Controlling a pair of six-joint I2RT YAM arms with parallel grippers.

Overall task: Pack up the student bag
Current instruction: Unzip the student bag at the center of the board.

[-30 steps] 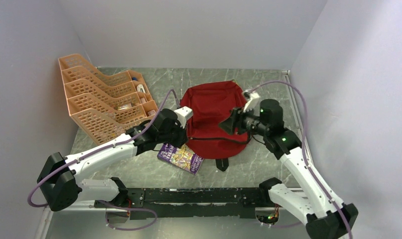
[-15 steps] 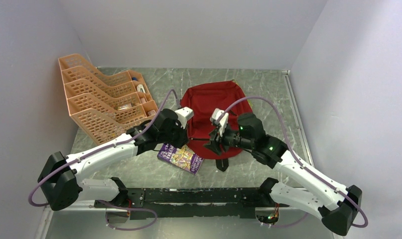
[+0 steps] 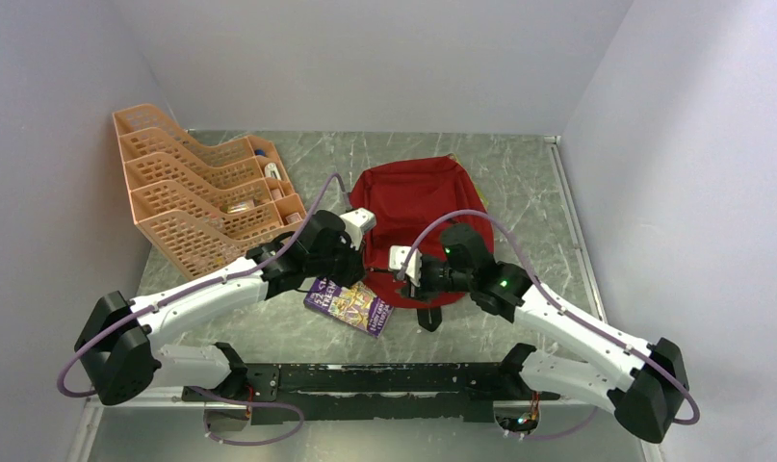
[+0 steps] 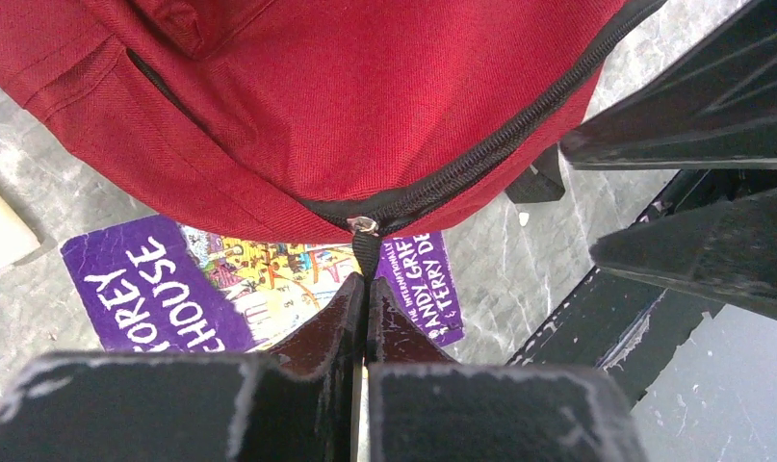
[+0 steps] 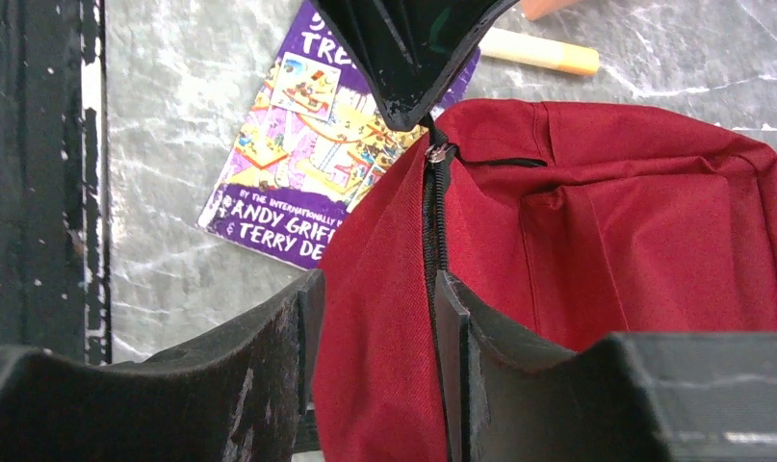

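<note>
My left fingers are pressed together on the zip pull, anchoring the near edge of the bag. My right fingers straddle a fabric ridge beside the zip, touching both sides. Whether they grip, I cannot tell, but the aim is probably to tension the zip for opening. The bag lies mid-surface, overlapping a book.

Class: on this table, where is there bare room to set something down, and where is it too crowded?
Bare table lies between the bag and the right wall, and in a strip behind the bag along the back wall. Crowded: the bag's near-left corner, where the left arm, right arm and book meet, beside the rack.
</note>
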